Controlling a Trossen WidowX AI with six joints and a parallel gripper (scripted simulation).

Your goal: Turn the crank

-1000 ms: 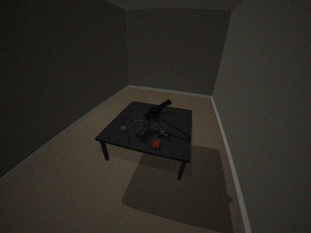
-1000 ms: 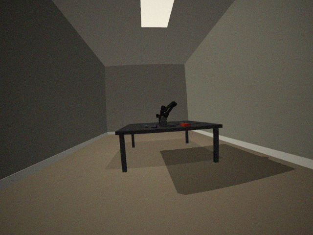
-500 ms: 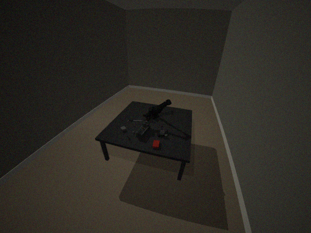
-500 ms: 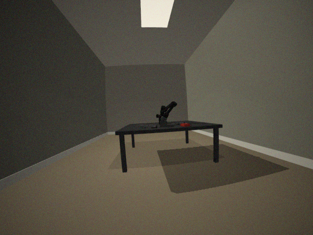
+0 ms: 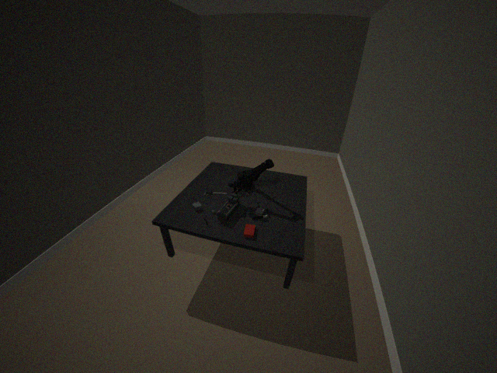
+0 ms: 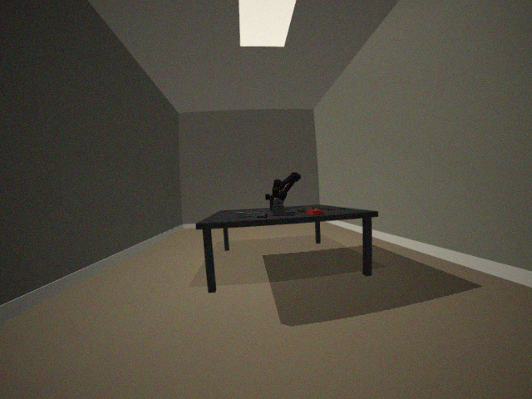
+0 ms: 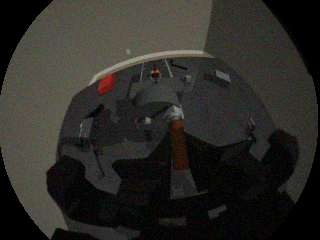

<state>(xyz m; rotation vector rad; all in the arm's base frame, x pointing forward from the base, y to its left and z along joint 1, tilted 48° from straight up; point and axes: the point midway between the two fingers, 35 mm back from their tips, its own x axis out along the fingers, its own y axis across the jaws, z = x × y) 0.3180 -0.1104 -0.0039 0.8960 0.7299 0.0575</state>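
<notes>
On the dark table (image 5: 280,241) (image 6: 240,222) (image 7: 210,107): a grey machine (image 5: 227,211) (image 6: 278,211) (image 7: 157,95) near the middle of the top, with the black arm (image 5: 255,174) (image 6: 285,184) rising behind it in the exterior view.
Crank handle: a brown-orange grip (image 7: 179,145), beside the machine's rounded grey body, its far end at a pale metal fitting (image 7: 174,114).
Gripper: the jaws (image 5: 233,196) are open around the brown-orange grip; the exterior view is too small and dark to make out the fingertips.
Pointer: a small red spot (image 7: 155,72) at the far side of the machine in the wrist view, between yellowish marks; whether it is exactly level with them cannot be told.
Red block: a bright red block (image 5: 249,230) (image 6: 314,212) (image 7: 106,84) lies on the table, apart from the machine.
Grey block: a small pale block (image 5: 196,205) (image 7: 223,76) lies on the opposite side of the machine from the red one.
Ceiling: a bright rectangular light panel (image 6: 263,23) above the table.
Lighting: dim, with a broad dark shadow (image 5: 280,305) (image 6: 343,288) across the tan floor.
</notes>
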